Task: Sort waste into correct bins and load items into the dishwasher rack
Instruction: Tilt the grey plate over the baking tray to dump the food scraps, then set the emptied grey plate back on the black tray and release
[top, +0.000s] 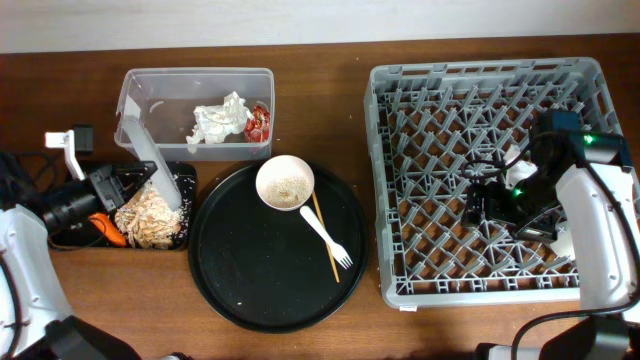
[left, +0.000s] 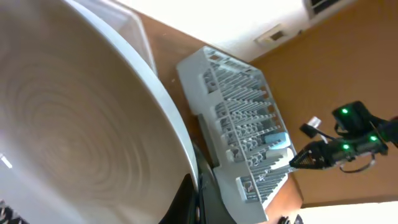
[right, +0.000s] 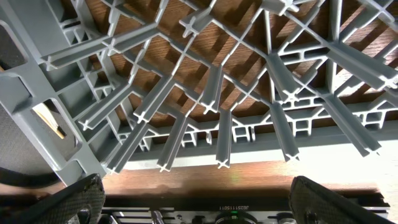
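The plate (top: 150, 150) is tilted steeply on edge over the shallow black tray (top: 190, 172) at the left of the table, beside the front of the clear tub (top: 135, 80). The left gripper (top: 128, 185) is clamped on its rim. In the left wrist view the pale face of the plate (left: 74, 124) fills most of the frame, with a dark finger (left: 183, 199) at its lower edge.

Beige food scraps (top: 148, 218) lie heaped in the black tray below the plate, and the orange carrot (top: 105, 230) lies at their left side. In the tub behind are the crumpled white napkin (top: 218, 122) and, just beside it, the red wrapper (top: 259, 122).

On the big round tray (top: 260, 290) to the right stand the cream bowl (top: 285, 182), with crumbs inside, and the white fork (top: 320, 228), which lies touching a thin wooden stick (top: 316, 205).

The grey rack (top: 420, 150) takes up the right of the table. A light blue cup (left: 278, 138) sits in it, seen from the left wrist. The right gripper (top: 488, 205) hangs over the rack's pegs, its fingers (right: 68, 199) spread wide with nothing between them.
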